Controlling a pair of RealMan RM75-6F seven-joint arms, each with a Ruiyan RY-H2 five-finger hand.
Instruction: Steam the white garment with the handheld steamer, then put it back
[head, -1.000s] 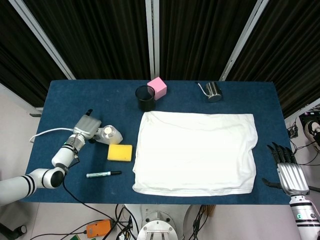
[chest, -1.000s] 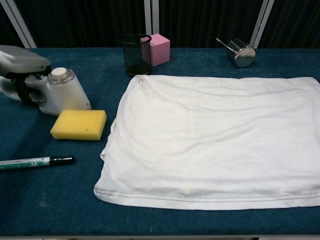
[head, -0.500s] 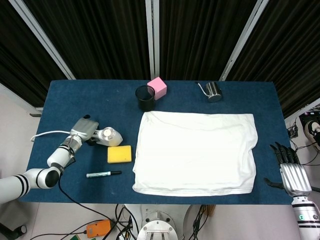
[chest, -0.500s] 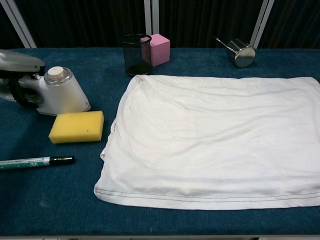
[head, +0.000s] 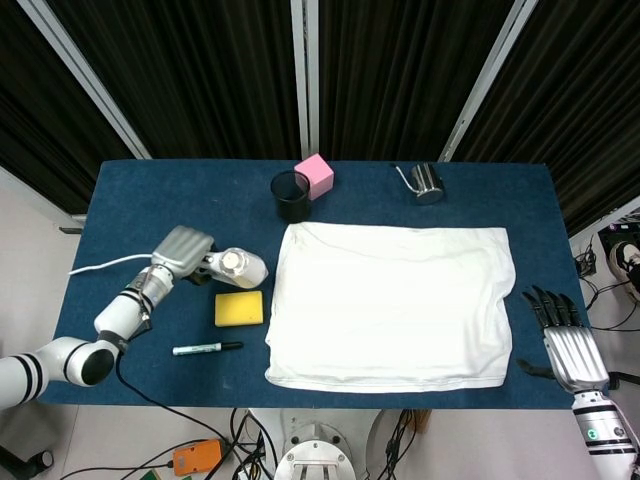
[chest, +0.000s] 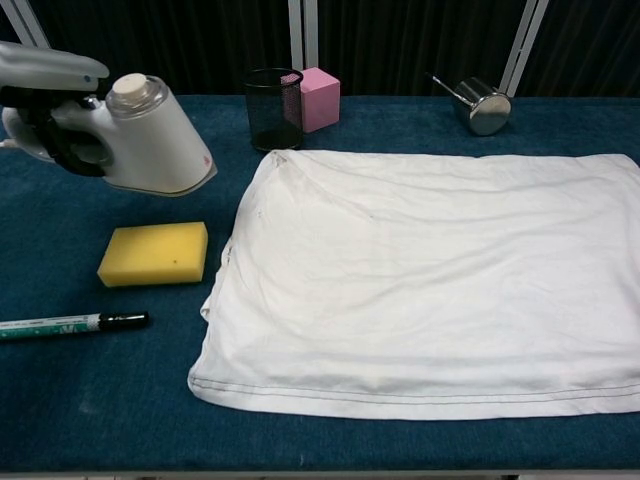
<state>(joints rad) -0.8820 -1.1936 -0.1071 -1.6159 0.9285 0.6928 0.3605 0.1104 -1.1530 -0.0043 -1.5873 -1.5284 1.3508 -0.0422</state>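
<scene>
The white garment (head: 390, 305) lies flat across the middle and right of the blue table (head: 150, 200); the chest view shows it as garment (chest: 430, 280). My left hand (head: 180, 250) grips the handle of the white handheld steamer (head: 238, 266), which is lifted above the table left of the garment, its cord trailing off to the left. In the chest view the steamer (chest: 150, 140) hangs above the sponge with my left hand (chest: 45, 115) around its handle. My right hand (head: 565, 335) is open, fingers straight, over the table's right front corner.
A yellow sponge (head: 239, 307) and a marker pen (head: 207, 348) lie left of the garment, seen as sponge (chest: 155, 253) and pen (chest: 70, 323) from the chest. At the back stand a black mesh cup (head: 291, 195), a pink block (head: 315, 175) and a small metal pot (head: 428, 183).
My left hand has lifted the steamer off the table and carried it right, toward the garment. The right hand has shifted slightly left.
</scene>
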